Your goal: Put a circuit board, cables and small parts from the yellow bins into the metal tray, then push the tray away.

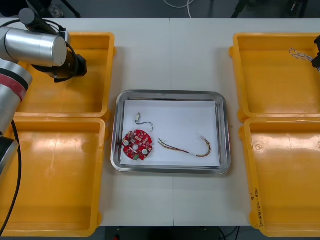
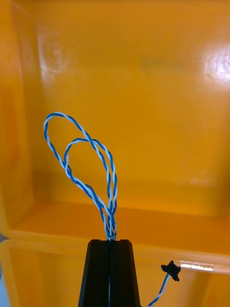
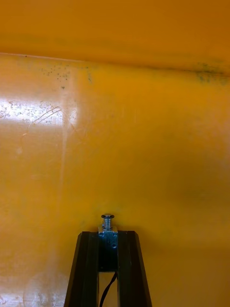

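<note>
Tabletop (image 1: 170, 55): a wide bare band runs from the metal tray (image 1: 223, 131) to the far edge. Narrower bare strips run down both sides of the tray, between its rim and the bins, and one more lies at the near edge. The tray sits centred and touches no bin.

Yellow bins (image 1: 55, 180): four, two butted wall to wall at each side.

In the tray, on the white inside:
- One circuit board (image 1: 137, 145), round and red, in the near-left corner just beside the rim.
- One second small metal part (image 1: 139, 118) with a thin wire tail, just beyond the board.
- One red and yellow cable (image 1: 187, 148), curved, to the right of the board and apart from it.
- The far-right stretch of white lies bare.

Left gripper (image 3: 108, 233): its arm reaches over the far-left bin (image 1: 95, 85). The jaws are closing on a small metal part (image 3: 108, 229). The part's screw-like top stands above the tips, and a black wire trails down between the fingers. Bare bin floor lies beyond.

Right gripper (image 2: 110, 241): over the far-right bin (image 1: 270, 85), at that bin's outer side. The jaws are pressed together on the twisted blue and white cable (image 2: 88, 189). Two loops rise from the tips, and a black connector end hangs beside the fingers.

Tally: cables two, small metal parts two, boards one.
</note>
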